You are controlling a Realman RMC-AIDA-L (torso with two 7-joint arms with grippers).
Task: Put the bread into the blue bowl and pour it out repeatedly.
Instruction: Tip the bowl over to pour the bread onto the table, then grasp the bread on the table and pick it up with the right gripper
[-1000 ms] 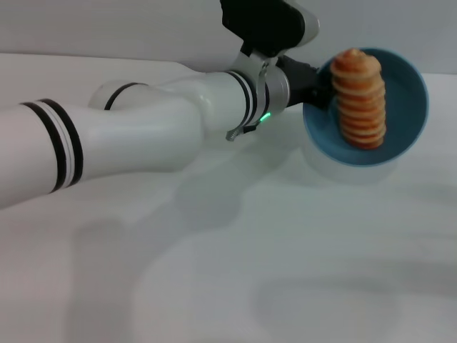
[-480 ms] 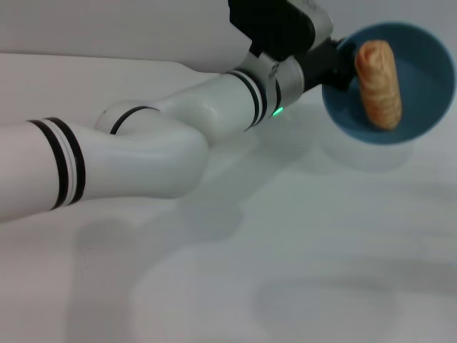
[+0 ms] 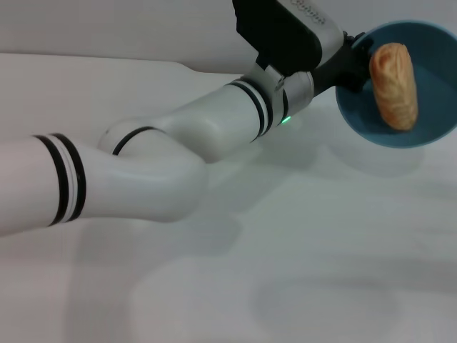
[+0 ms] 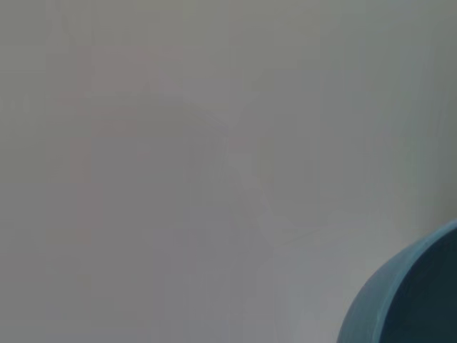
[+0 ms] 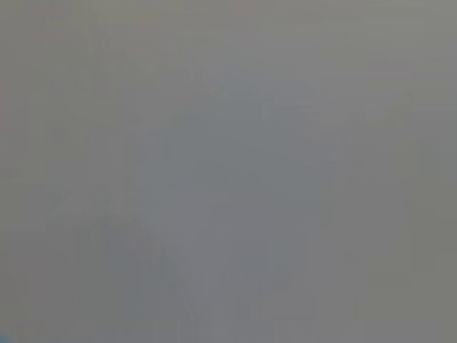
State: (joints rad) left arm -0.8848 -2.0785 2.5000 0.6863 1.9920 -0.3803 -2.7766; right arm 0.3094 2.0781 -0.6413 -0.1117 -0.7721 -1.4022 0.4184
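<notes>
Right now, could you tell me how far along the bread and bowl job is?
Done: the bread lies inside the blue bowl. In hand: the left gripper holds the bowl by its rim, lifted off the table and tilted. Left: tipping the bread out, then repeating.

It looks like a bare robot test bench or lab rather than a home. A plain white table (image 3: 300, 271) fills the view beneath the white robot arm (image 3: 164, 157), and behind the arm a plain pale wall (image 3: 107, 25) rises. No furnishings or household fittings stand around the arm.
</notes>
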